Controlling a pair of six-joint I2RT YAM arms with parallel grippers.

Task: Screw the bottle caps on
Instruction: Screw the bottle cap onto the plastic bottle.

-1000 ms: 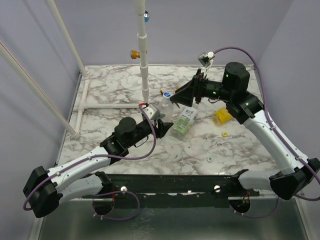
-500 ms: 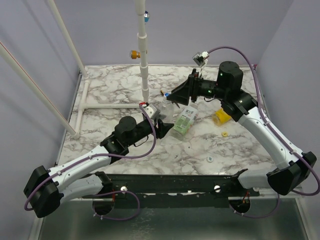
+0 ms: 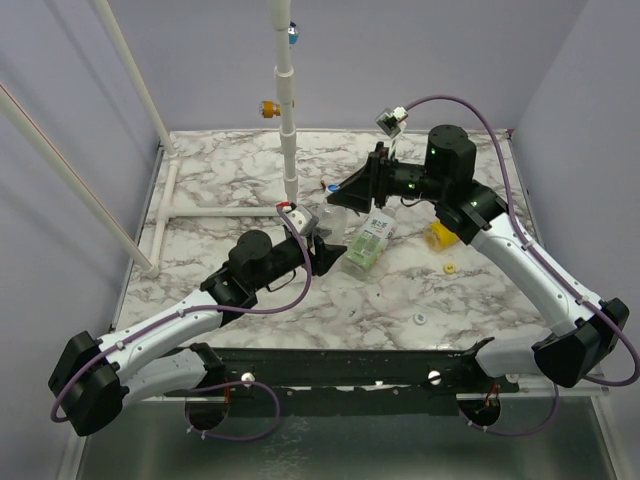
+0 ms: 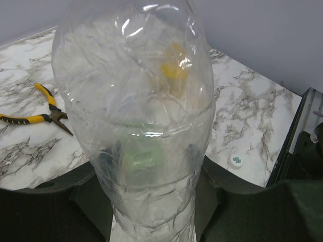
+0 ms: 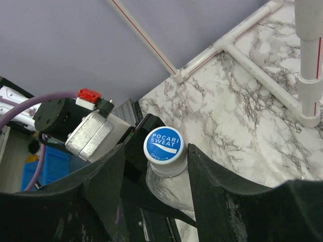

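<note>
Non-task items: marble tabletop (image 3: 230,170), white pipe frame, pliers.
Upright pole (image 3: 287,120) stands on the tabletop, far-centre. An orange knob (image 3: 268,108) sticks out of the pole's left side partway up, and a blue fitting (image 3: 292,30) sits on its right near the top. From the pole's foot a floor pipe (image 3: 225,210) runs left, flat on the marble, into an edge pipe (image 3: 162,215) along the left side. Slanted rods (image 3: 130,75) rise left of the pole, lilac walls (image 3: 450,60) behind it. Yellow-handled pliers (image 4: 48,117) lie flat, handles spread, partly hidden in the top external view; they are to the right of the pole.
</note>
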